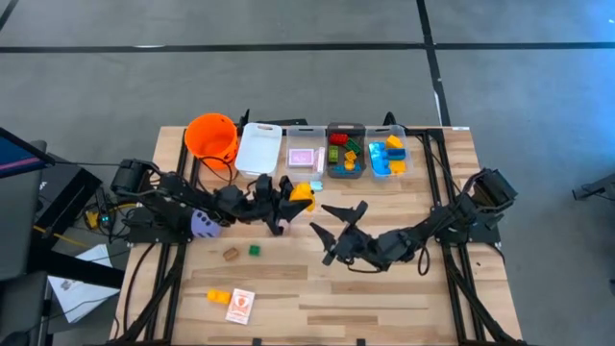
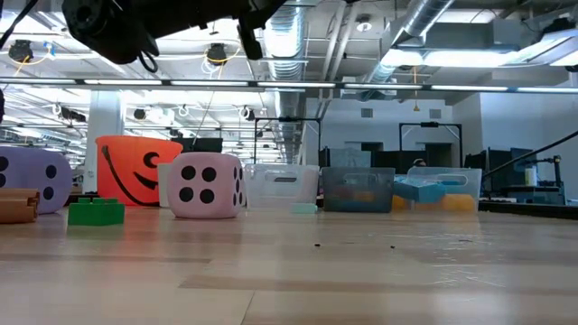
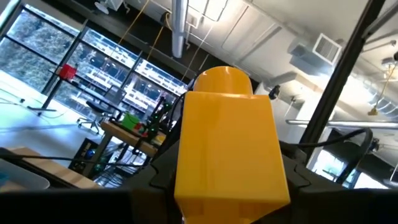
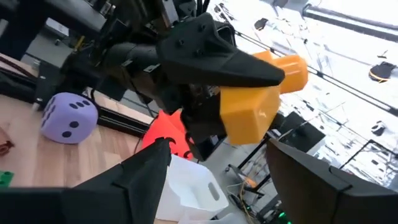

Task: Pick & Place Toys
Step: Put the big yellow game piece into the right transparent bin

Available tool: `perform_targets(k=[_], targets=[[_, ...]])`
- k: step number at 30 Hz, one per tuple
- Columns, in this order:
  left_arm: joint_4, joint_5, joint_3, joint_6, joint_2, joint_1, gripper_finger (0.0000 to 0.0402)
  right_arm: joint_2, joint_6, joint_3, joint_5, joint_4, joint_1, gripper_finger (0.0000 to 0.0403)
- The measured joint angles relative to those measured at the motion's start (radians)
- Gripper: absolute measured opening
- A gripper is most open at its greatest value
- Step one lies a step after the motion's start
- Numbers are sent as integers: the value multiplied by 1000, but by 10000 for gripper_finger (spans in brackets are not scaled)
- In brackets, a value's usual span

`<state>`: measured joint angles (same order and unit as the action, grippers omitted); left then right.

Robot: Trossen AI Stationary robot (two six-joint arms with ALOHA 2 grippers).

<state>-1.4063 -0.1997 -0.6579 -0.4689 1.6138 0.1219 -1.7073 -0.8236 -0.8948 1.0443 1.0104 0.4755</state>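
The left hand point(image 1: 300, 195) is clamped on a yellow brick point(image 3: 225, 146) and holds it in the air above the surface point(image 1: 384, 288), near the row of bins point(image 1: 346, 151). The right hand point(image 1: 338, 229) is just beside it, with its fingers point(image 4: 140, 177) apart and nothing between them. A purple die point(image 4: 68, 117) and a pink die point(image 2: 208, 185) stand on the surface, and a green brick point(image 2: 96, 212) lies near them.

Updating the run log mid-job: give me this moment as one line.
left gripper: shut on yellow brick, raised mid-table | right gripper: open, empty, facing it | bins: behind
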Motion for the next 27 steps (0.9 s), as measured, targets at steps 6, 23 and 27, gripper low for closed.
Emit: perform_targets(k=[6,23,27], targets=[[0,1,0,-47,0,2,130,0,-75,0,-8,115,-18,265],[117,9,-80,-71,-1,10,130,1,-74,1,-177,160,-98,265],[127,-1,-80,-84,-1,10,130,1,-85,1,-182,165,-99,265]])
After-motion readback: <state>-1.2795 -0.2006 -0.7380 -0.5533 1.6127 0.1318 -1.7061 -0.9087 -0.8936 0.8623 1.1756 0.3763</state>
